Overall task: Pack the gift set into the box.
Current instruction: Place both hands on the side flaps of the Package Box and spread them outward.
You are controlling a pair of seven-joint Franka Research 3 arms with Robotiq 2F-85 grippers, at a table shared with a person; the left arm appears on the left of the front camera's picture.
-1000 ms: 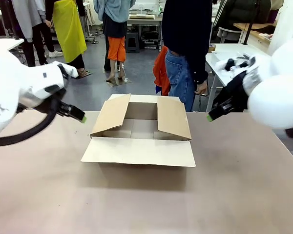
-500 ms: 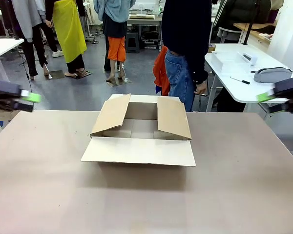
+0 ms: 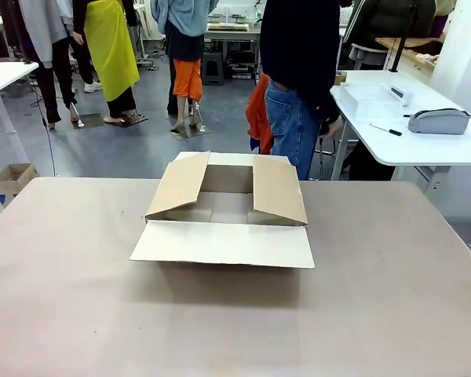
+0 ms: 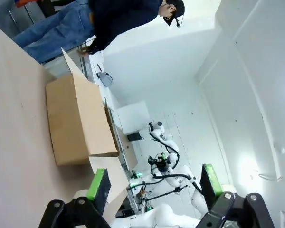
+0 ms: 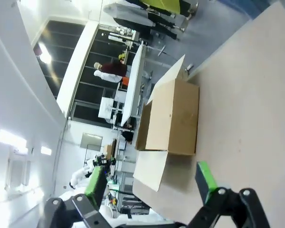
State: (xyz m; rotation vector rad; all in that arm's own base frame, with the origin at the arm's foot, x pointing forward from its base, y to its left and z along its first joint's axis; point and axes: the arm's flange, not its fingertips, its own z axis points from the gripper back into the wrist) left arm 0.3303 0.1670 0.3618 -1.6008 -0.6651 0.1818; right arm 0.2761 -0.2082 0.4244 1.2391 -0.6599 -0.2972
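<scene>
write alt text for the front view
An open brown cardboard box sits on the table, flaps open, nothing visible inside. A person in jeans stands behind it, beside a white side table holding a grey pouch and a pen.

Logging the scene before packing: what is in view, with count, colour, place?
Corrugated cardboard box: one, brown, flaps open, mid-table.
Table: one, brownish, under the box.
White side table: one, far right.
Soft pouch: one, grey, on the side table.
Thin pen-like stick: one, dark, beside the pouch.
Translucent plastic tray: one, whitish, on the side table.
Small carton: one, brown, floor, left.
Person: one, dark top, jeans, behind the box.
Left gripper, right gripper: two, black, green pads, open.
</scene>
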